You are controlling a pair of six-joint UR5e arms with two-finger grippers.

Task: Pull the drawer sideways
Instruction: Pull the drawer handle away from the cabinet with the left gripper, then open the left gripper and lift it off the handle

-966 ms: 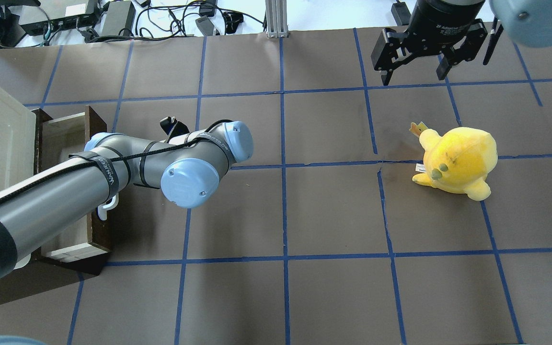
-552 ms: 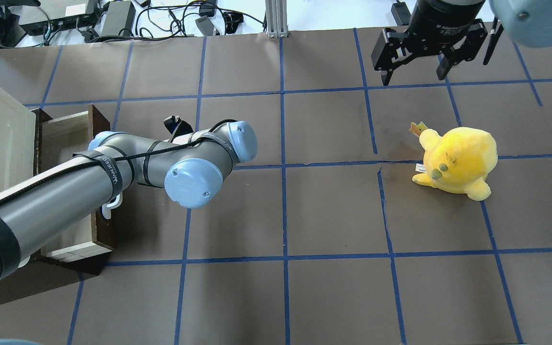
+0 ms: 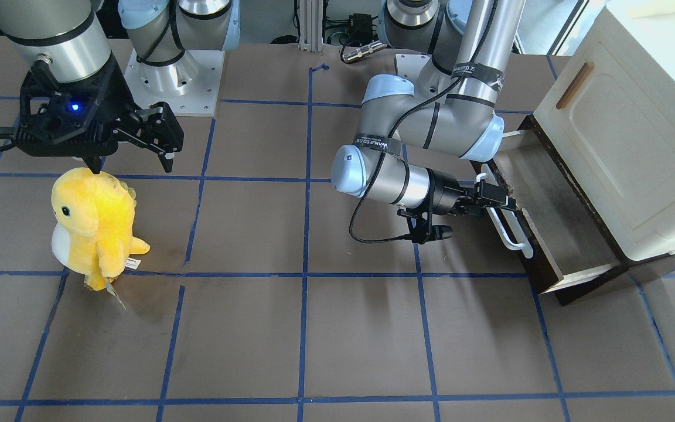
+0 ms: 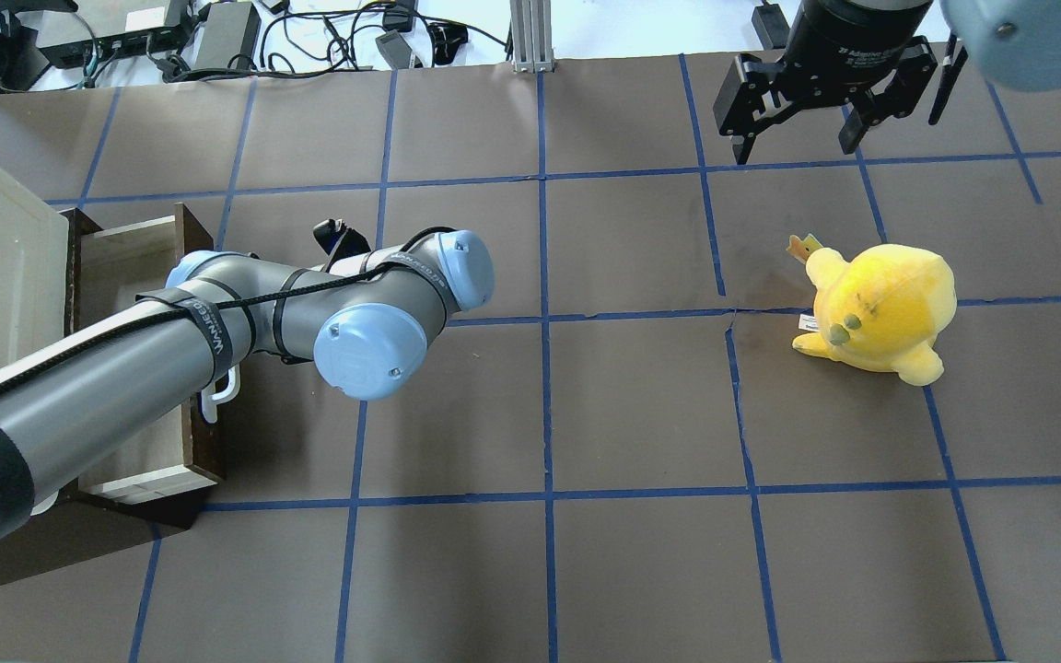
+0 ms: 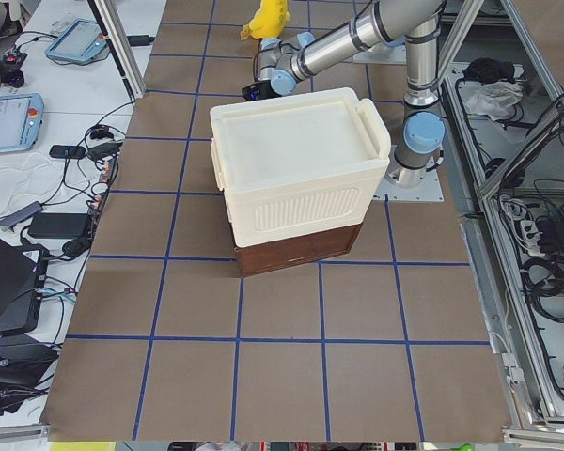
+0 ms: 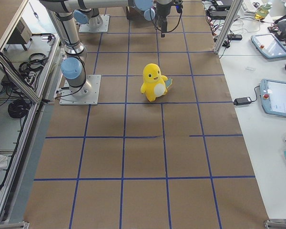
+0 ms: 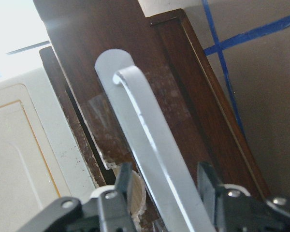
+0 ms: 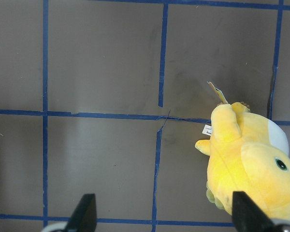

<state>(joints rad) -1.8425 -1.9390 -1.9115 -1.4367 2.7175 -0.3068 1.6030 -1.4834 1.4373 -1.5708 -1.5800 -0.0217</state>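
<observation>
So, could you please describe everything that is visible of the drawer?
The drawer is wide and shallow, with a dark brown wooden front, pale sides and a grey-brown floor that looks bare. It stands partly open, sticking out sideways from the bottom of the cream-white cabinet. A long white loop handle runs along its front. The left gripper is opening around this handle, one finger on each side of the bar.

Brown paper-covered table gridded with blue tape; 1 yellow plush dinosaur toy stands on it; 1 cream-white, dark-based cabinet sits at its end.
</observation>
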